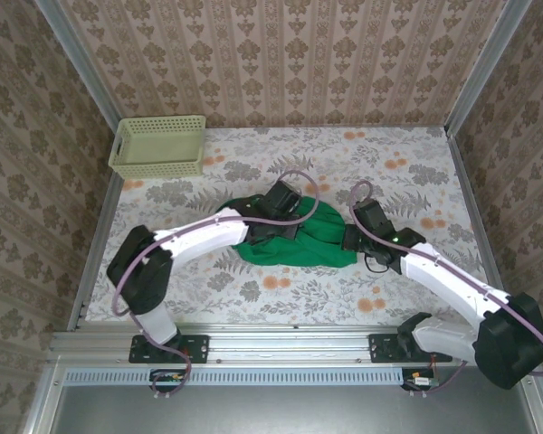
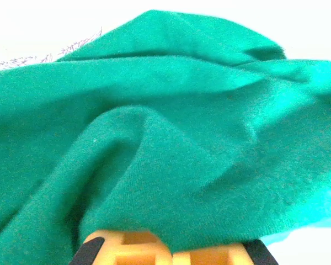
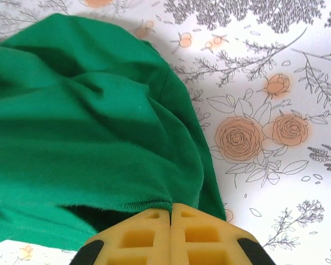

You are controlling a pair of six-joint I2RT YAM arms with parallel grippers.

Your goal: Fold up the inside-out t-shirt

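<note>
The left gripper (image 1: 273, 224) and right gripper (image 1: 348, 239) are both held closed on the t-shirt (image 1: 308, 246).
The left arm (image 1: 195, 237) is bent sharply above its base and stretched out to the right. Its yellow fingers (image 2: 127, 249) are pressed together, with cloth draped over their tips. The right arm (image 1: 443, 276) is stretched forward and to the left. Its fingers are shut flat against each other, and a hem is pinched right at their tips.
</note>
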